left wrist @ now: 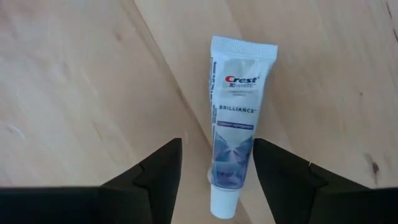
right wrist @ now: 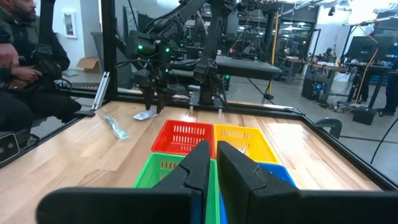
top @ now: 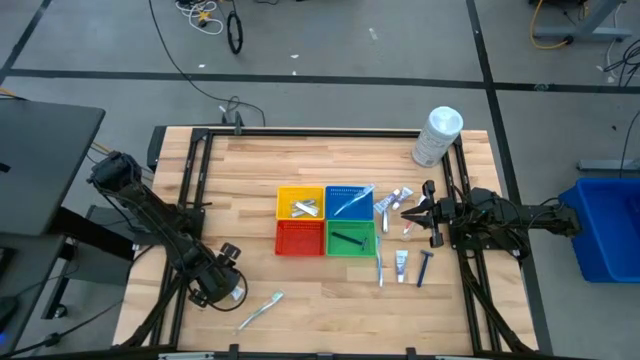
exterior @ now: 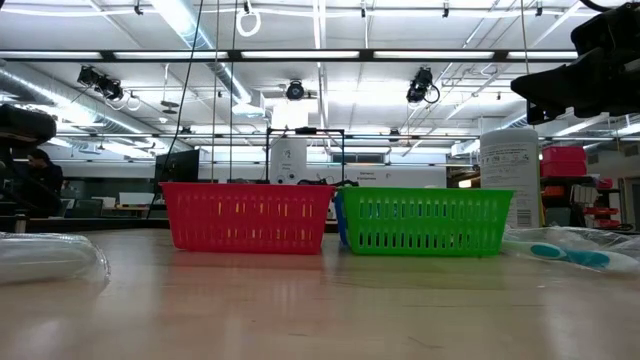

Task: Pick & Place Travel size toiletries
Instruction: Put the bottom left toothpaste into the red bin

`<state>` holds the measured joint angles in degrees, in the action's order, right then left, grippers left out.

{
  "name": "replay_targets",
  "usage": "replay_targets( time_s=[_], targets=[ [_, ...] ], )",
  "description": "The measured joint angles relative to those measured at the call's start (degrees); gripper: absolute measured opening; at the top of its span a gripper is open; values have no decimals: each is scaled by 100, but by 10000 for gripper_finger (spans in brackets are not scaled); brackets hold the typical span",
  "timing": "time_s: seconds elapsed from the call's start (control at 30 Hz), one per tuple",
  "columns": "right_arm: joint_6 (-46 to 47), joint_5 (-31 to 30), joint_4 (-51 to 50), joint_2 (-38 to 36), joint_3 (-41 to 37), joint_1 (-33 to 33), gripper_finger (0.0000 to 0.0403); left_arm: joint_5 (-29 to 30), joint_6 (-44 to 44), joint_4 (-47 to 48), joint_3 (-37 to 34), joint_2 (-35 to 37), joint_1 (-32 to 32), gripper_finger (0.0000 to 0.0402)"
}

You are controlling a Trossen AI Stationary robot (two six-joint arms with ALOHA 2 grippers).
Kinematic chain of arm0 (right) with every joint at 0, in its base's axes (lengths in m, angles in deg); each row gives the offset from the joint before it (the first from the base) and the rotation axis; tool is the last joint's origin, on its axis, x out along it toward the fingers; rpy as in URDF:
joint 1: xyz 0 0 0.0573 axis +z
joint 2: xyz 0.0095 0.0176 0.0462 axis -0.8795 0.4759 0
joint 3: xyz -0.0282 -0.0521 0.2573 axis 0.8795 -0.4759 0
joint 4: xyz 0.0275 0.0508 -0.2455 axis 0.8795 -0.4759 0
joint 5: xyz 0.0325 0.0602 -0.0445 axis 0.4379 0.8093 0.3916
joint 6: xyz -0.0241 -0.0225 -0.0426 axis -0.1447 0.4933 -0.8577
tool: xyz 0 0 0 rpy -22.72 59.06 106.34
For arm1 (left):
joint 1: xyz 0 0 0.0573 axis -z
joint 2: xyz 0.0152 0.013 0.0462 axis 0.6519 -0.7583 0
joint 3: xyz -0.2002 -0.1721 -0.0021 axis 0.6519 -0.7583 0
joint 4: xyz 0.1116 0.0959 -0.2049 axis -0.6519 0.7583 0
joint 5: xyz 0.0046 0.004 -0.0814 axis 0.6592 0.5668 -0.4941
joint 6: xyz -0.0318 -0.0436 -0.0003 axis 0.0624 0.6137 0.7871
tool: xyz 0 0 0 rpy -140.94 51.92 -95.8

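A small white and purple toothpaste tube [left wrist: 235, 118] lies flat on the wooden table [top: 250, 180] near its left front. My left gripper [left wrist: 217, 152] points down over it, open, one finger on each side of the tube's cap end, apart from it. In the right wrist view the same tube [right wrist: 144, 116] shows below the left gripper [right wrist: 155, 99]. In the high view the left gripper [top: 222, 272] hides part of the tube. More toiletries lie at the right: tubes [top: 390, 205], a toothbrush [top: 380, 268], a razor [top: 424, 268]. My right gripper [top: 408, 212] waits there, level and shut.
Four baskets stand mid-table: yellow [top: 300, 203] with silvery packets, blue [top: 349, 202], red [top: 300, 238], green [top: 350, 238] with a razor. A wrapped toothbrush [top: 260, 310] lies near the front edge. A large white container [top: 437, 135] lies at the far right. A person [right wrist: 25, 68] sits beyond the table's left edge.
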<state>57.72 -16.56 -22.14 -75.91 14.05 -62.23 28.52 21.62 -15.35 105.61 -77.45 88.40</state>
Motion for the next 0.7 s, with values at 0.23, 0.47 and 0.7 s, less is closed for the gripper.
replay_targets(
  time_s=[0.23,0.47,0.7],
  targets=[
    [0,0,0,0,0,0,41,-201,232,-287,-227,0,37,205],
    [0,-1,1,0,1,0,41,-194,127,-265,-342,0,100,205],
    [0,-2,0,0,1,0,41,-210,127,-325,-344,0,98,195]
  ],
)
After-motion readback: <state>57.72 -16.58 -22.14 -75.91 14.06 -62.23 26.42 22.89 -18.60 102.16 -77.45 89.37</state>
